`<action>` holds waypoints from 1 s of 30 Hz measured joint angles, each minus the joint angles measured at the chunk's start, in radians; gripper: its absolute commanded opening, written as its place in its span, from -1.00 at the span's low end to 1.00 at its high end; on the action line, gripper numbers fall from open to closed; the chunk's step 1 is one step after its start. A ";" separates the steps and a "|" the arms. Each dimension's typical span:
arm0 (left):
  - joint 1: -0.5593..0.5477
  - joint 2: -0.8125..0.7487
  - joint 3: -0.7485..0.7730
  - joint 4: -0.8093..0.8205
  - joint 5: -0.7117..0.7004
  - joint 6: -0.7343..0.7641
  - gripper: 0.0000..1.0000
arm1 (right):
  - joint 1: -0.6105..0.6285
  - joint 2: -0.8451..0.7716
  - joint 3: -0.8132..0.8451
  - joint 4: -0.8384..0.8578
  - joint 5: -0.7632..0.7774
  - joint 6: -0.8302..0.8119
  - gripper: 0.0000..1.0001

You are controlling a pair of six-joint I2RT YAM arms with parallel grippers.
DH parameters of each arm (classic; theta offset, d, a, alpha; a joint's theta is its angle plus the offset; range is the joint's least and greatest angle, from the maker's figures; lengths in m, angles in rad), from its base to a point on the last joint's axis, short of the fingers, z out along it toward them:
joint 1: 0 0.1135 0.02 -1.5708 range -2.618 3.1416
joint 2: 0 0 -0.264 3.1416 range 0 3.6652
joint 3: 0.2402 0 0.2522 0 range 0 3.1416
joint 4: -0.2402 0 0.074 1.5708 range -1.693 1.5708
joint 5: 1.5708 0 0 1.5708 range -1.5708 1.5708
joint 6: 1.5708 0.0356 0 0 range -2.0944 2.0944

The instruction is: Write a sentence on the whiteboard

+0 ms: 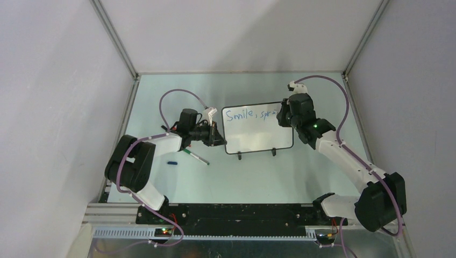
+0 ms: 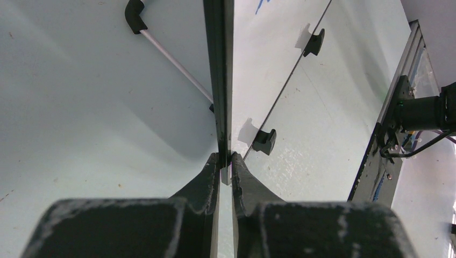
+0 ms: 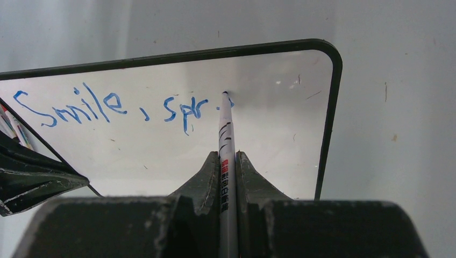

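Right tool [image 3: 228, 157], bottom centre of frame: clamped on marker [image 3: 226, 126], long axis running up-frame, tip on whiteboard [image 3: 328, 134] just right of "spr".
Sentence [image 3: 107, 107]: blue, upper left, reads "Smile, spr"; bare board rightward.
Left tool [image 2: 226, 159]: pinched on board's left edge.
Pen [image 1: 196, 157], green cap [image 1: 172, 162]: on desk [image 1: 301, 172], lower left, well apart.

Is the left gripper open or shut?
Shut. The left gripper clamps the whiteboard by its black frame edge, pressed against both sides.
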 measured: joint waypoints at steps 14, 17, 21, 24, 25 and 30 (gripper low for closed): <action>0.000 0.000 0.000 -0.001 0.000 0.001 -1.00 | 0.000 0.014 0.005 0.000 -0.023 0.000 -1.00; 0.000 0.000 0.000 -0.002 0.000 0.001 -1.00 | 0.000 0.014 0.005 0.000 -0.027 0.000 -1.00; 0.000 0.000 0.000 -0.002 0.000 0.001 -1.00 | 0.000 0.014 0.005 0.000 -0.032 -0.001 -1.00; 0.000 0.000 0.000 -0.002 -0.001 0.001 -1.00 | 0.000 0.015 0.005 -0.001 -0.034 -0.002 -1.00; 0.000 0.000 0.000 -0.002 -0.001 0.001 -1.00 | 0.000 0.016 0.005 -0.002 -0.034 -0.003 -1.00; 0.000 0.000 0.000 -0.002 -0.002 0.001 -1.00 | 0.005 0.020 0.005 -0.011 -0.034 -0.003 -1.00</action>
